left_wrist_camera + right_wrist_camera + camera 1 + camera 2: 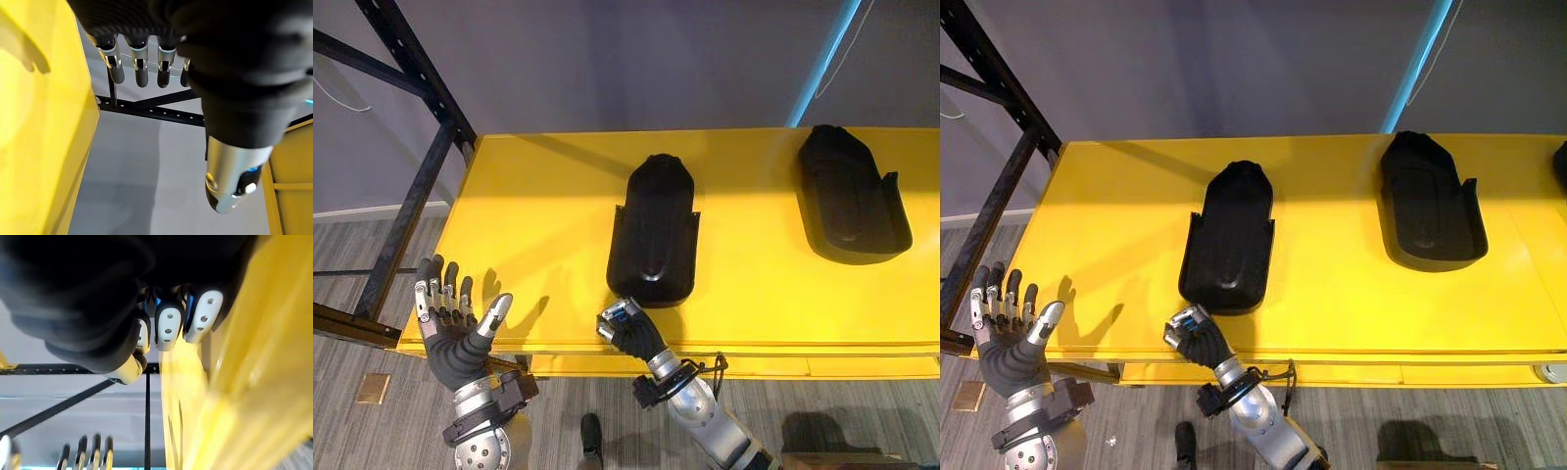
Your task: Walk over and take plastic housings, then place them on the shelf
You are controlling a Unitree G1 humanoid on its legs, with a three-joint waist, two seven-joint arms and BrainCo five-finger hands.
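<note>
Entry, for your next reach.

Near housing [651,235]: black plastic, flat on the yellow worktop [538,220]. Its long axis ran from your front edge toward the back. The rounded end pointed away from you and the broad, walled end faced you, close to the front edge.

Second housing [852,196]: same kind, same lie, well apart to your right and farther back.

Right hand [625,328]: at the worktop's front edge, just short of the near housing's broad end and slightly to its left. The fingers were curled into a loose fist with nothing in them, and the knuckles were toward the housing. This was your nearer hand. The housing lay straight ahead of it, so I judge you needed to uncurl the fingers before going forward.

Left hand [460,315]: raised at the worktop's front left corner, palm away from the camera. Fingers and thumb were spread and it held nothing. It stood well apart from both housings.

Shelf frame [406,211]: black uprights and braces, off the worktop's left end and beside your left hand.
</note>
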